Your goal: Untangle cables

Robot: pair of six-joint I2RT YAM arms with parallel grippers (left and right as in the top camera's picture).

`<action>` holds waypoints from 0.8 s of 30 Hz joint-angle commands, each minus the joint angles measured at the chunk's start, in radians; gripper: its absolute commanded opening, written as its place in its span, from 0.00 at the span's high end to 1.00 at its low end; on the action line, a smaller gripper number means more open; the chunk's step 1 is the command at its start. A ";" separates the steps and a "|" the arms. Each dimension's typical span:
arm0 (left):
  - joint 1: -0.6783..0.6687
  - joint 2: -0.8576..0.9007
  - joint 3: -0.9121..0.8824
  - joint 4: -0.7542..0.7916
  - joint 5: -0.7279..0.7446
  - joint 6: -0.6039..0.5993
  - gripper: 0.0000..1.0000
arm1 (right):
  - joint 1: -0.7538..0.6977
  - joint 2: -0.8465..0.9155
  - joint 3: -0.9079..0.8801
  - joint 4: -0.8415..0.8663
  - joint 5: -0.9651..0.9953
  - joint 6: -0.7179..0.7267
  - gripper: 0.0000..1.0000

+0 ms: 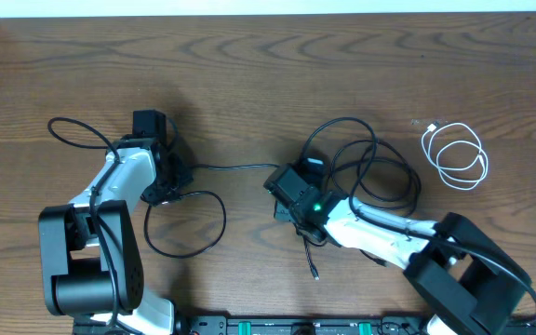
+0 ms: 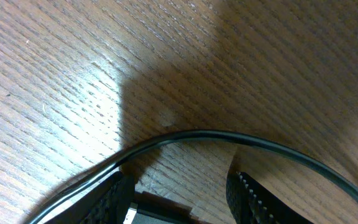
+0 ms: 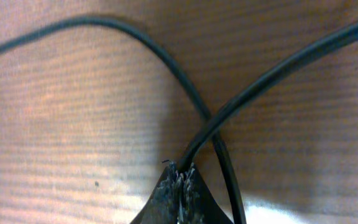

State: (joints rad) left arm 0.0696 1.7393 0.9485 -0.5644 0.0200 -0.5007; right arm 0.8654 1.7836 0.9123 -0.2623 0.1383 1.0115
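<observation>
Thin black cables (image 1: 370, 172) in loose, overlapping loops; white cable (image 1: 454, 154) coiled well apart. Right gripper (image 3: 179, 180) clamped on one black cable (image 3: 266, 71); left gripper (image 2: 178, 186) jaws apart.

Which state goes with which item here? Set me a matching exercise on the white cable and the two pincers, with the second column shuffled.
Column one:
1. white cable
2. left pincer
3. right pincer

Column two:
A. closed on a black cable
B. open, fingers apart
C. coiled, lying alone

Pairs: 1-C, 2-B, 3-A
</observation>
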 commanded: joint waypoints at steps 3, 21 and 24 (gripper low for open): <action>0.004 0.011 0.002 -0.002 -0.005 -0.010 0.46 | -0.042 -0.197 -0.003 0.031 -0.291 -0.338 0.99; 0.004 0.011 0.002 -0.002 -0.005 -0.009 0.46 | -0.587 -0.541 -0.004 -0.043 -0.729 -0.408 0.99; 0.004 0.011 0.002 -0.002 -0.006 -0.010 0.46 | -0.691 -0.536 -0.005 -0.075 -0.851 -0.451 0.99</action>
State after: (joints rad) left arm 0.0696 1.7393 0.9485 -0.5644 0.0200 -0.5007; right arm 0.2562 1.2427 0.9005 -0.3191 -0.5571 0.6266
